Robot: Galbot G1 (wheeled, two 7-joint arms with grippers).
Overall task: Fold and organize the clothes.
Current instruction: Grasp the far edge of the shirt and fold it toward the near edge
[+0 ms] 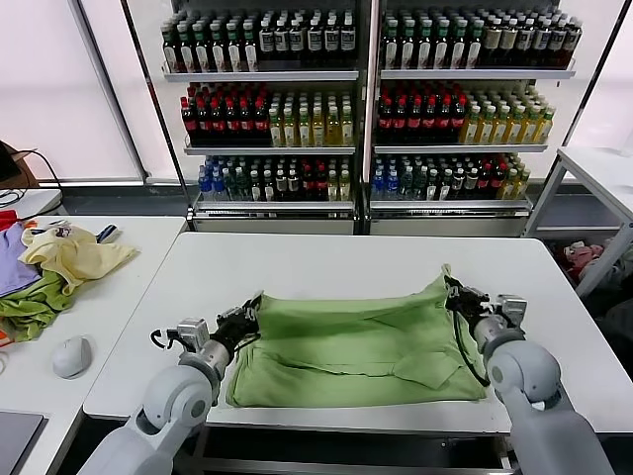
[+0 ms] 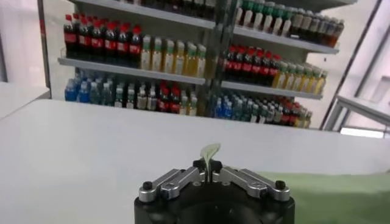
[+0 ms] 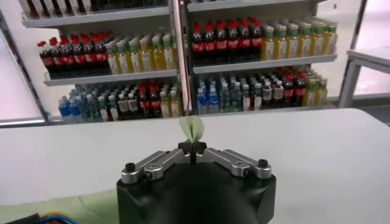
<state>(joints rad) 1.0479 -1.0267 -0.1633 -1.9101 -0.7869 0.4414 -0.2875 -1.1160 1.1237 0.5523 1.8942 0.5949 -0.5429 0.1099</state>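
Far left, side white table [image 1: 119, 297]: pale yellow crumpled garment [image 1: 74, 255], darker green cloth [image 1: 35, 307] with a purple cloth [image 1: 12, 259] beside it, grey computer mouse [image 1: 71, 356] nearer the front edge.

Main white rectangular table [image 1: 326, 262]: light green soft cotton shirt [image 1: 356, 341] lies partly on the near half, its far edge held up between both grippers, with folds across the middle – its print isn't visible from here.

Left gripper [image 1: 244, 319] sits at the shirt's left edge, jaws closed tight on a small fold of the green fabric; left wrist view confirms it, a tab of cloth [image 2: 210, 152] sticking up between the pinched fingers [image 2: 183, 179].

Right gripper [image 1: 457, 295] is at the shirt's far right corner, that corner raised well off the table – jaws likewise clamped on the fabric, with a green tip [image 3: 192, 126] poking out above the closed fingers [image 3: 222, 159] in the right wrist view.

Behind the table: metal shelving racks [image 1: 366, 74] packed with rows of bottled drinks [image 1: 267, 119]. Another white table [image 1: 603, 168] at far right.
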